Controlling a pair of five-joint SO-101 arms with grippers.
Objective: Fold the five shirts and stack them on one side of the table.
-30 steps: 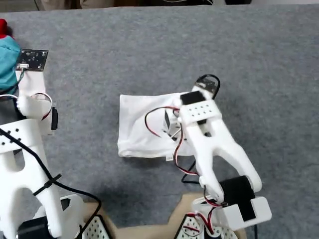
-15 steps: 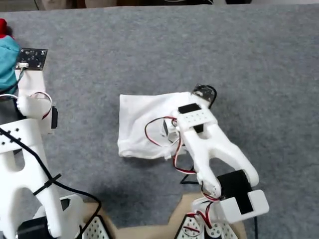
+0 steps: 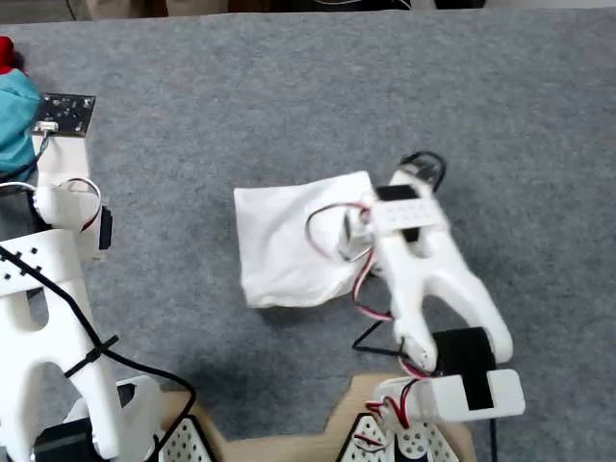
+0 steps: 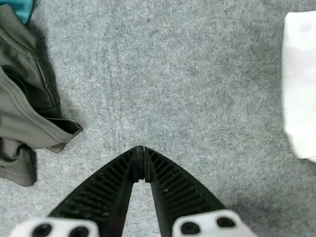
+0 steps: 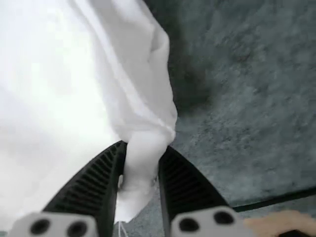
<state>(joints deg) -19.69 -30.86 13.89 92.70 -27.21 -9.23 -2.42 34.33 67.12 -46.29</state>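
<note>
1. gripping: right gripper (image 5: 143,148) clamped on a bunched edge of the white shirt (image 3: 289,245), which lies part-folded at the middle of the table (image 3: 289,87).
2. left gripper (image 4: 139,154): jaws pressed together, empty, over bare table.
3. handling, judged: shirt light, limp, bunches readily; best pinched at a hem or corner.
4. count: one white shirt; one teal garment (image 3: 14,125) and one olive garment (image 4: 24,98), both at the table's left edge; two arms.

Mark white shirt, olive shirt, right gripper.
white shirt (image 3: 289,245), high view, middle of the cloth.
olive shirt (image 4: 29,108), left wrist view, its crumpled fold.
right gripper (image 5: 143,150), right wrist view, midway between fingertips.
</note>
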